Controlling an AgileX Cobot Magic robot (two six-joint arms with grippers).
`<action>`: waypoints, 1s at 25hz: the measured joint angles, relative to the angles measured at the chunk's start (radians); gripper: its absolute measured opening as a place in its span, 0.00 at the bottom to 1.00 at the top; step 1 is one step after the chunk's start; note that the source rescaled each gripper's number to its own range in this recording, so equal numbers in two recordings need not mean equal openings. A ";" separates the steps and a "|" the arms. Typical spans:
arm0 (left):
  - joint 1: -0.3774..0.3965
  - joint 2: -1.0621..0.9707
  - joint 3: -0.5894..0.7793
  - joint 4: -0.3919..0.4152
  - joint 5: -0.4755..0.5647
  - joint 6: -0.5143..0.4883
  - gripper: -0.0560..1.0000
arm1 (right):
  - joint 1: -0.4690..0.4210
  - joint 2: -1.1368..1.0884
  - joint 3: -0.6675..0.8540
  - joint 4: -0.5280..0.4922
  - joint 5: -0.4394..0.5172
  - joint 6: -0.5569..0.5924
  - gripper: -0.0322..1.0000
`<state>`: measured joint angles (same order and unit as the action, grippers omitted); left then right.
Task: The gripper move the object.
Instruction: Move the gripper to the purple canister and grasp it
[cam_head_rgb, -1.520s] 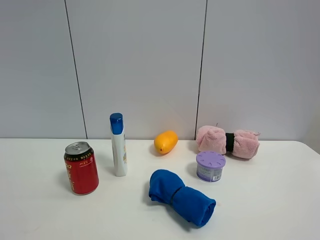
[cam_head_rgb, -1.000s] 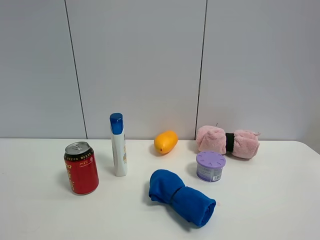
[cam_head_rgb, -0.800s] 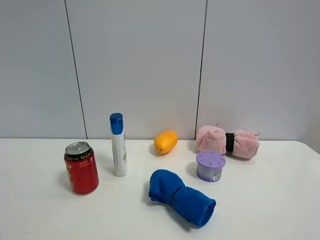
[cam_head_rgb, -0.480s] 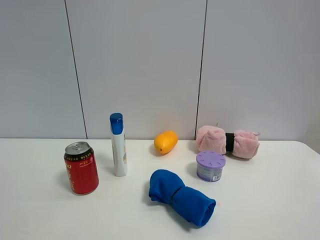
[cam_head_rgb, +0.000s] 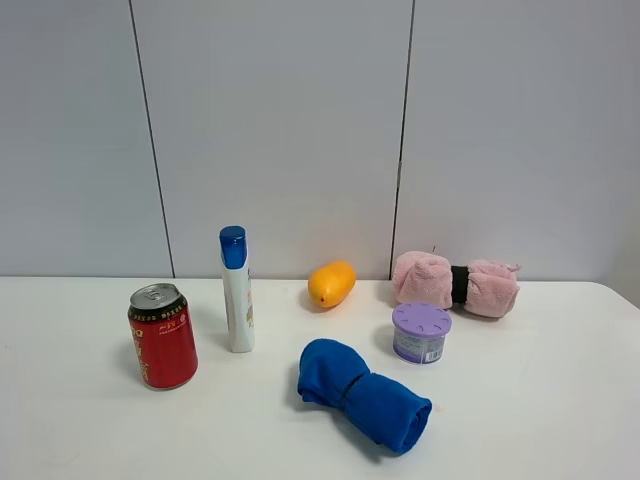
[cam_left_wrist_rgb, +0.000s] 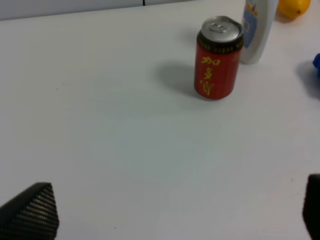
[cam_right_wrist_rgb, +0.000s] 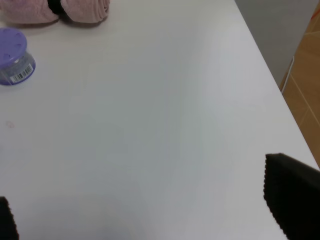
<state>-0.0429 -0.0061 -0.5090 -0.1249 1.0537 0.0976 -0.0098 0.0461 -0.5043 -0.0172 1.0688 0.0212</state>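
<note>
Object (cam_head_rgb: 421, 332): lavender tub, sat upright on table (cam_head_rgb: 560, 400) at 6 o'clock of pink towel roll (cam_head_rgb: 456, 283), close but apart. Lay at 1 o'clock of blue cloth (cam_head_rgb: 362, 393), well apart from red can (cam_head_rgb: 162, 336).

Right gripper (cam_right_wrist_rgb: 150, 210): fingers were spread wide, nothing between, well short of object. Left gripper (cam_left_wrist_rgb: 170, 210): likewise spread, empty, facing can. Neither arm showed in high view.

Judged: object light, rigid plastic, smooth wall, probably slippery. Slotted dome looked a poor hold. Best pinch across side wall, from above, fingers clear of towel roll.
</note>
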 joint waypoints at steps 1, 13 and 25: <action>0.000 0.000 0.000 0.000 0.000 0.000 1.00 | 0.000 0.000 0.000 0.000 0.000 0.000 1.00; 0.000 0.079 -0.080 -0.026 -0.001 0.001 1.00 | 0.000 0.000 0.000 0.000 0.000 0.000 1.00; 0.000 0.435 -0.349 -0.029 -0.001 0.001 1.00 | 0.000 0.000 0.000 0.000 0.000 0.000 1.00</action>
<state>-0.0429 0.4293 -0.8581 -0.1543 1.0525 0.0986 -0.0098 0.0461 -0.5043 -0.0172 1.0688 0.0212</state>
